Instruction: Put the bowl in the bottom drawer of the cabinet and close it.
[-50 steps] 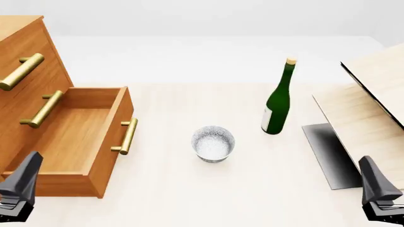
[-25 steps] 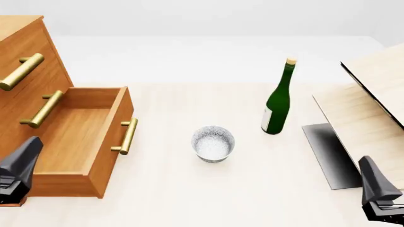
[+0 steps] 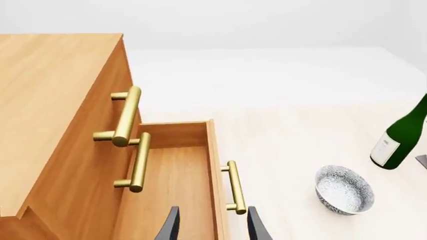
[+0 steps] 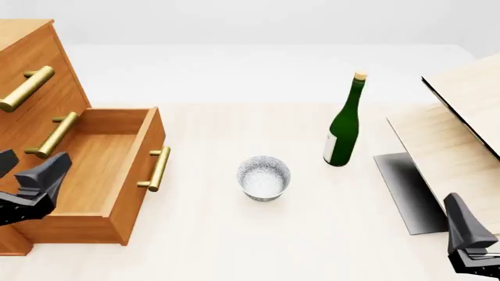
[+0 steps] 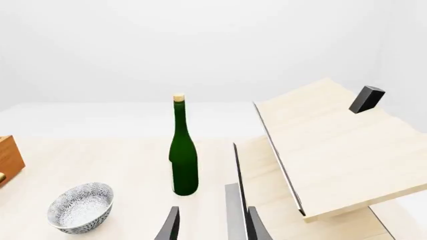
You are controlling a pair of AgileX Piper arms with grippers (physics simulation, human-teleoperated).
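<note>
hovering over open bottom drawer (image 4: 93, 170), left gripper (image 3: 210, 227) open, empty; bowl (image 4: 264, 177) on table.

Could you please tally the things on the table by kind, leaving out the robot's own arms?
Cabinet: 1
Bowl: 1
Green bottle: 1
Pale wood panel structure: 1
Total: 4

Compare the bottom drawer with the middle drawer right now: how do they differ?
The bottom drawer is pulled out, its empty inside showing; the middle drawer sits shut, flush in the cabinet. The bottom drawer's handle stands out toward the bowl; the middle drawer's handle stays back at the cabinet front. Both are orange-brown wood with brass bar handles.
</note>
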